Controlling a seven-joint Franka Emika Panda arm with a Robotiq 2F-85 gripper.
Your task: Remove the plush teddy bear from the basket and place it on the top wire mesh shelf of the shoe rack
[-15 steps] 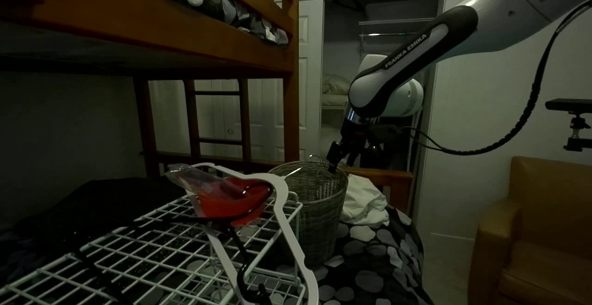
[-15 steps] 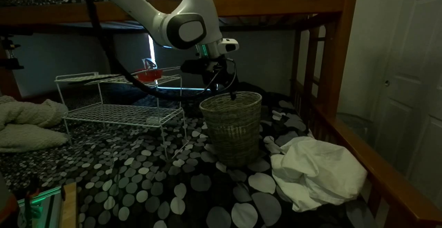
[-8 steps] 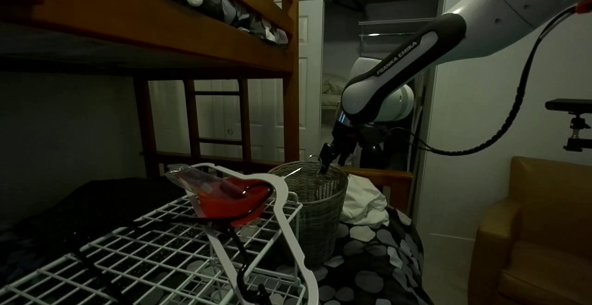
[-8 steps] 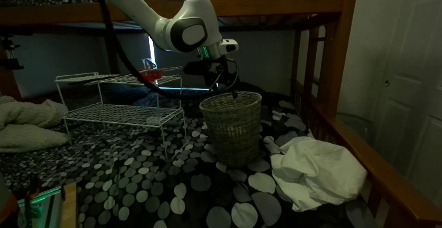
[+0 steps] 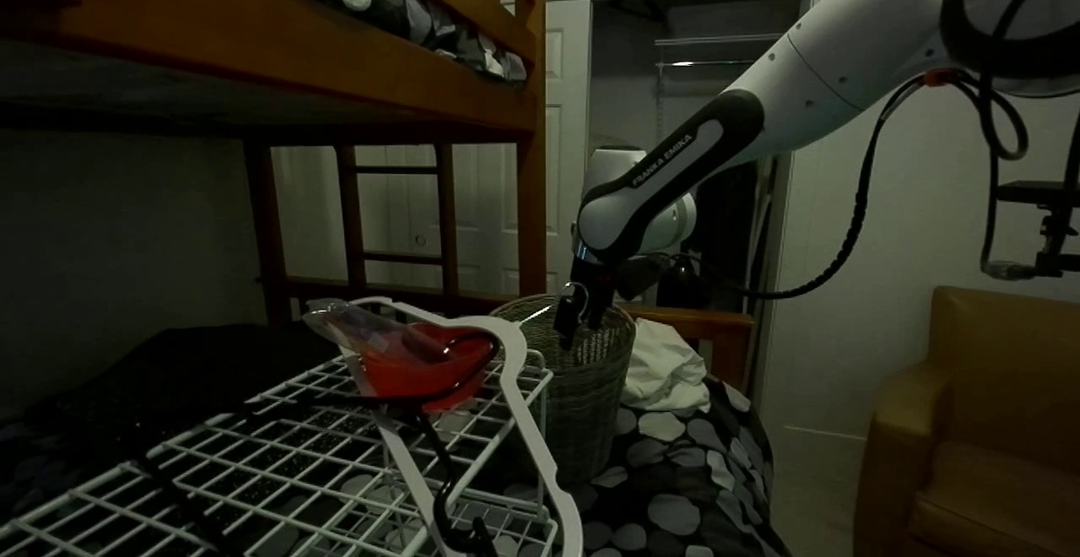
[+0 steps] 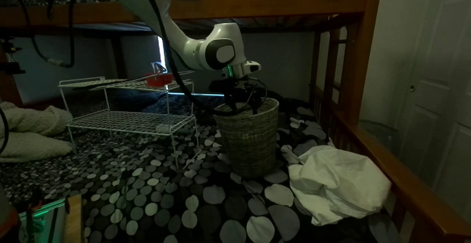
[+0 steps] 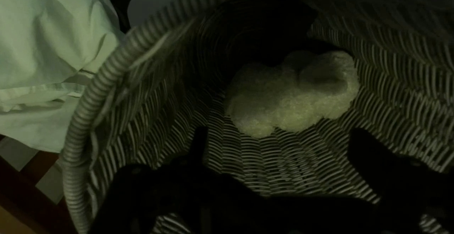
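Across the top in an exterior view: wooden bunk bed. Beneath it: dotted bedding. Toward eight o'clock in an exterior view: top wire mesh shelf of the shoe rack. Upright on the bedding, just beside the shoe rack: woven basket. At four o'clock from the basket: crumpled white cloth. Pointing down at the basket's mouth: black gripper, with widely spread fingers and weave showing between the tips. Deep inside the basket in the wrist view, toward twelve o'clock from the finger gap and apart from both tips: plush teddy bear, cream. Stretches lengthwise from about half past eight to half past two; too dark to tell head from feet.
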